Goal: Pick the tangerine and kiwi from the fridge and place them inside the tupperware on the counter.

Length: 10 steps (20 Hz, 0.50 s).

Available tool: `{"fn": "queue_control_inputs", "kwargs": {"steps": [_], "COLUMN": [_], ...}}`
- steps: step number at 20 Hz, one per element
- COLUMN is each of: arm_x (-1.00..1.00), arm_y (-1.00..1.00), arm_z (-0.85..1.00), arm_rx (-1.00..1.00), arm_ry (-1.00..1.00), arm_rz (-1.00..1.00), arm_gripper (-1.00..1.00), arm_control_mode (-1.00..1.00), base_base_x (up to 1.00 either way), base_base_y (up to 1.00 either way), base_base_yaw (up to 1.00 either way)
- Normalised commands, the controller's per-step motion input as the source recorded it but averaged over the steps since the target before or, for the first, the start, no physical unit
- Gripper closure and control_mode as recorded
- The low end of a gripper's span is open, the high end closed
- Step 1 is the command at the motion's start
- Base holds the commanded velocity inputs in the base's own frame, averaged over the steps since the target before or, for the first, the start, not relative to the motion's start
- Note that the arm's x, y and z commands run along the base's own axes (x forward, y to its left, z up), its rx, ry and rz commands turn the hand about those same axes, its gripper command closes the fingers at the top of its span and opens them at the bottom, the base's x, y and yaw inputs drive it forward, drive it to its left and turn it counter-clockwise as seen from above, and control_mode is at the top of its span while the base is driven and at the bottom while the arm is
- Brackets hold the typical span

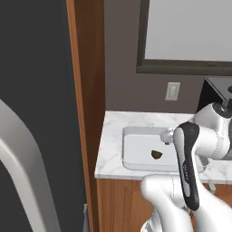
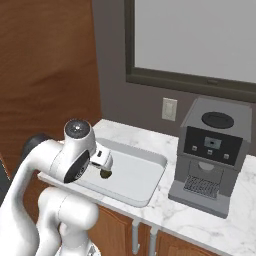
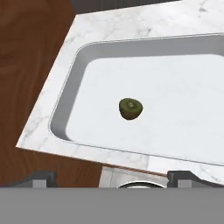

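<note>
One kiwi (image 3: 130,108) lying in one tupperware (image 3: 183,57) on the counter (image 3: 131,24), gripper (image 3: 111,177) wide, holding nothing

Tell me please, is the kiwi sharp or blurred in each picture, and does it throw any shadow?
Hand view: the kiwi is sharp, lying in the tupperware, with hardly any shadow under it. Left base view: kiwi small, dark and softer. Right base view: kiwi partly hidden behind the gripper; lighting flat, no glare.
</note>
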Motion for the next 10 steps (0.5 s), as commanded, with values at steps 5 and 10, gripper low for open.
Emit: {"fn": "queue_control_inputs", "kwargs": {"steps": [5,10], "arm_x": [-0.31,-0.4], "arm_y": [-0.01,-0.11], "arm_z": [0.22,0.15], "arm_rx": [-0.04,0.0], "arm_ry": [0.0,0.0], "arm_rz": [-0.06,0.0], "arm_gripper": [-1.0,-1.0], "arm_control_mode": [-1.0,-1.0], "base_base_x": [0.0,0.0], "base_base_y": [0.0,0.0], "base_base_yaw": [0.0,0.0]}}
